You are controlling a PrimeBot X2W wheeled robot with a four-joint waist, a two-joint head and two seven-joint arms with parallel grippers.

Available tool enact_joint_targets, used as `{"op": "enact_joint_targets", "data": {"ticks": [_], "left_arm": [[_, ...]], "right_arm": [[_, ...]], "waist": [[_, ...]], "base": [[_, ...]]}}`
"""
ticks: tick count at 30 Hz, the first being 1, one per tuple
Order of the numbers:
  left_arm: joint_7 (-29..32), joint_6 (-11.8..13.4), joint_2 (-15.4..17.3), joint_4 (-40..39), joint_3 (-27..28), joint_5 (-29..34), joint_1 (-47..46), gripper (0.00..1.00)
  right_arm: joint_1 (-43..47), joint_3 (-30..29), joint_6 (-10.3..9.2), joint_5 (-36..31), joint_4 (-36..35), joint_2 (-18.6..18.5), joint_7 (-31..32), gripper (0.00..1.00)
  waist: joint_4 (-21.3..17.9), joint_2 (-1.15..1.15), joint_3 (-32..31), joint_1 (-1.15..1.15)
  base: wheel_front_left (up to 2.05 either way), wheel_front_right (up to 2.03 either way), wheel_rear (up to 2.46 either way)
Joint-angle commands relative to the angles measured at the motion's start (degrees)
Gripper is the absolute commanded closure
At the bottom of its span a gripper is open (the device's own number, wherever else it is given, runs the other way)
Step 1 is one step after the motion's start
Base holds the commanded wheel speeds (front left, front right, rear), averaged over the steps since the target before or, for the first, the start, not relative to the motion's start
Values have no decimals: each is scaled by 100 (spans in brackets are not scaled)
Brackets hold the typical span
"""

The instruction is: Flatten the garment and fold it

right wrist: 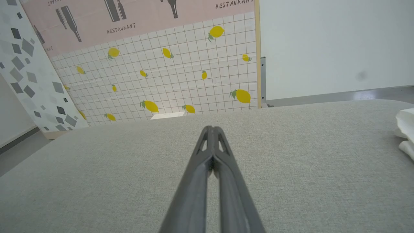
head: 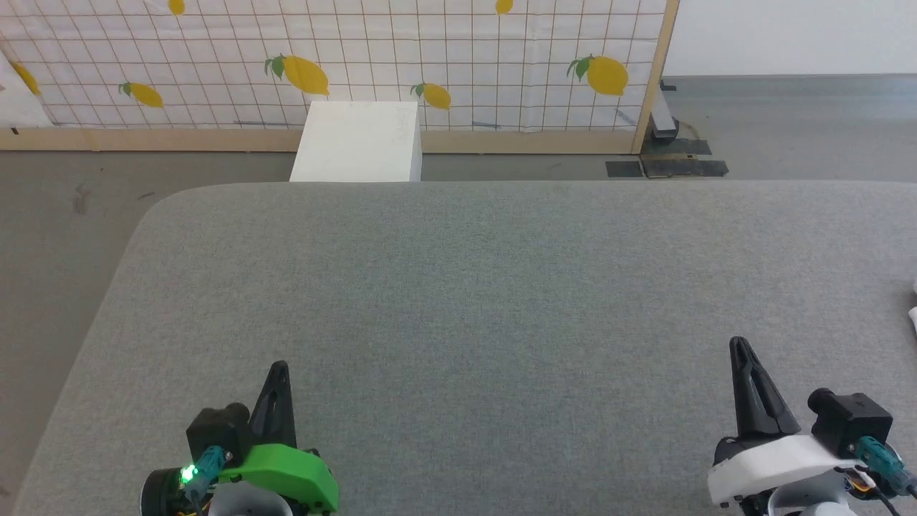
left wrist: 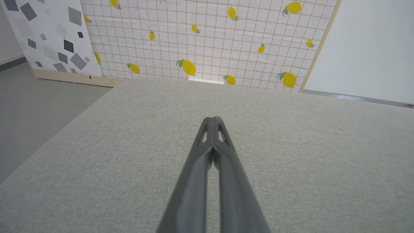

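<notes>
A white bunch of the garment lies on the grey padded table at the far right edge of the right wrist view; a sliver of it also peeks in at the right edge of the head view. My left gripper rests at the lower left over bare table, shut with nothing in it; its tips meet in the left wrist view. At the lower right my right gripper is shut and empty too, tips together, well left of the garment.
The grey fabric-covered table has a rounded far-left corner. Beyond its far edge stands a rigid white box on the floor against a lemon-print grid screen. Grey floor lies to the left and far right.
</notes>
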Motion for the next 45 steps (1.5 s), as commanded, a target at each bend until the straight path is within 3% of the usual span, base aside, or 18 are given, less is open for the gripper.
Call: {"op": "enact_joint_targets", "data": {"ticks": [1, 45], "left_arm": [[38, -21, -12, -58, 18, 66, 8, 100], [514, -128, -72, -547, 203, 510, 49, 100]], "right_arm": [[1, 12, -1, -61, -55, 0, 44, 100], [7, 118, -3, -478, -507, -1, 553, 100]], "waist": [[-1, 0, 2, 0], [-48, 0, 64, 0]], "base": [[0, 0, 0], [0, 0, 0]]}}
